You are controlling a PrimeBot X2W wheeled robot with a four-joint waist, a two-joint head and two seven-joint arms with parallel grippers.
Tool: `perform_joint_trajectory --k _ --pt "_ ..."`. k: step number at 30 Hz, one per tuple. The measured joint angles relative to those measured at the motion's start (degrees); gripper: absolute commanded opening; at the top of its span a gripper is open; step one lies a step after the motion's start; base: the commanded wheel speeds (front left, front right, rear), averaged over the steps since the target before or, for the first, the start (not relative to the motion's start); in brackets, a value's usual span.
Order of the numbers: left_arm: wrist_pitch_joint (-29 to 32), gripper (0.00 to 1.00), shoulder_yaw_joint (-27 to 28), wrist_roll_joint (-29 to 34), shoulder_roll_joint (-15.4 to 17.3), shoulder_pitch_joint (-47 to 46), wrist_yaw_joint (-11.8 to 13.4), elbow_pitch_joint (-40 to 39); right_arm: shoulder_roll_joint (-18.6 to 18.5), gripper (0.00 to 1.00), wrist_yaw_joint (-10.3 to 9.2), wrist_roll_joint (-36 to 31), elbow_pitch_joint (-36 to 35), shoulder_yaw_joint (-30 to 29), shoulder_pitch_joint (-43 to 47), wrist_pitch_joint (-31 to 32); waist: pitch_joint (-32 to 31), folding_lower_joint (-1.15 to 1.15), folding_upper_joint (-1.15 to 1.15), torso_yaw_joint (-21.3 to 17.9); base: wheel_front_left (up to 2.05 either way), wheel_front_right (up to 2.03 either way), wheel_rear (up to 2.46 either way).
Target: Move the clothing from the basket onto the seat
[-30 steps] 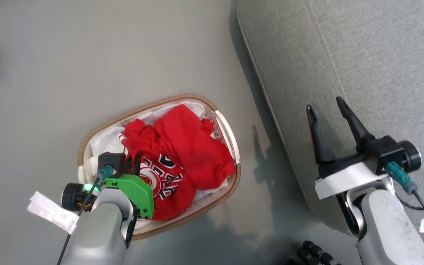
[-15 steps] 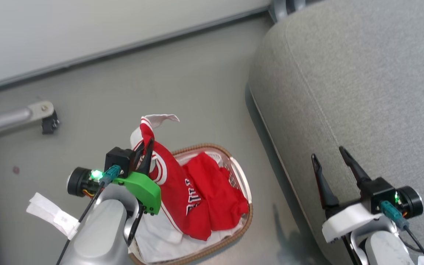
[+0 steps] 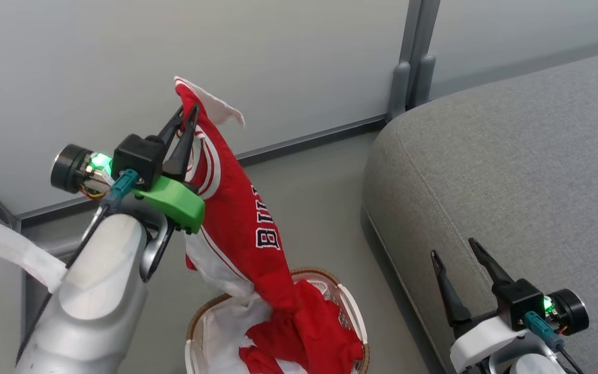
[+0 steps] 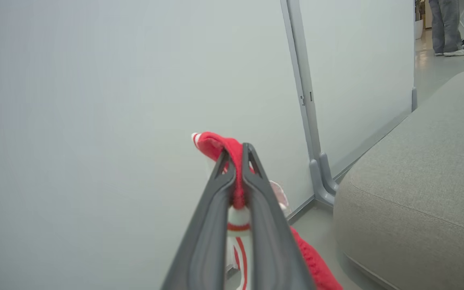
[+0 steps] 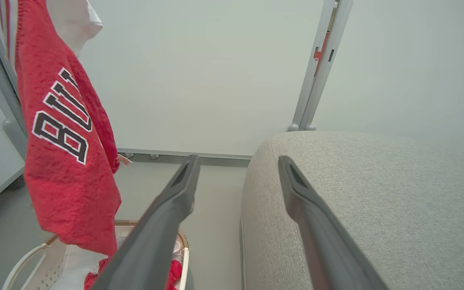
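Observation:
My left gripper (image 3: 187, 111) is shut on the top of the red jersey (image 3: 242, 223), held high in front of the wall. The jersey hangs down, dark lettering showing, and its lower end still reaches into the basket (image 3: 355, 317). In the left wrist view the jersey (image 4: 212, 143) is pinched between the left gripper (image 4: 237, 150) fingertips. A plain red shirt (image 3: 325, 343) lies in the basket. The grey seat (image 3: 512, 171) is on the right. My right gripper (image 3: 454, 249) stands open and empty at the seat's near edge. The right wrist view has the right gripper (image 5: 238, 159), jersey (image 5: 67, 161), basket (image 5: 26, 257) and seat (image 5: 377, 193).
Pale wall panels with a grey post (image 3: 408, 67) stand close behind the basket and seat. A white liner sheet (image 3: 226, 332) lies in the basket. A strip of grey floor (image 3: 330, 208) runs between basket and seat. A person's legs (image 4: 443, 24) stand far off past the seat.
My left gripper has risen with the jersey, drawing most of it up out of the basket. The head view has tilted upward. The right gripper stays open.

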Motion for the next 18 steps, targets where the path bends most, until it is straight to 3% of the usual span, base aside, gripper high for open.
perform_joint_trajectory --k 10,18 --pt "3.50 0.00 -0.21 -0.05 2.58 -7.55 -0.08 -1.77 0.00 1.00 0.00 -0.71 -0.35 4.72 -3.21 -0.01 -3.33 0.00 0.00 -0.90 0.00 0.00 0.00" --pt "3.85 0.00 -3.08 -0.66 0.23 -13.21 -0.25 -0.58 0.00 1.00 0.00 -0.99 1.10 10.55 -7.37 -0.01 -4.10 0.00 0.00 0.93 0.00 0.00 0.00"
